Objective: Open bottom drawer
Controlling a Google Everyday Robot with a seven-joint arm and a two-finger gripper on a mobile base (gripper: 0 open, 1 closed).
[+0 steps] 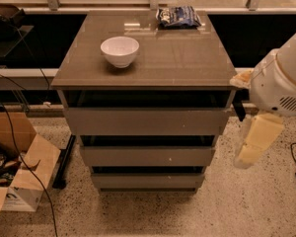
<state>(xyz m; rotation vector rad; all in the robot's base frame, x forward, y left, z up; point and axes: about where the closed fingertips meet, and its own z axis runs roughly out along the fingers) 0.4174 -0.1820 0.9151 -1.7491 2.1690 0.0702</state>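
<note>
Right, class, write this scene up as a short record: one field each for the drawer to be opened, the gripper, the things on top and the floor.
bottom drawer: lowest and slimmest of three fronts, looks closed
gripper: hangs right of the cabinet, a little higher than its top, touching nothing
cabinet top: holds two things
white bowl: upright, front left of the top
snack bag: at the back edge, right of centre
cardboard box: open, on the floor left of the cabinet
</note>
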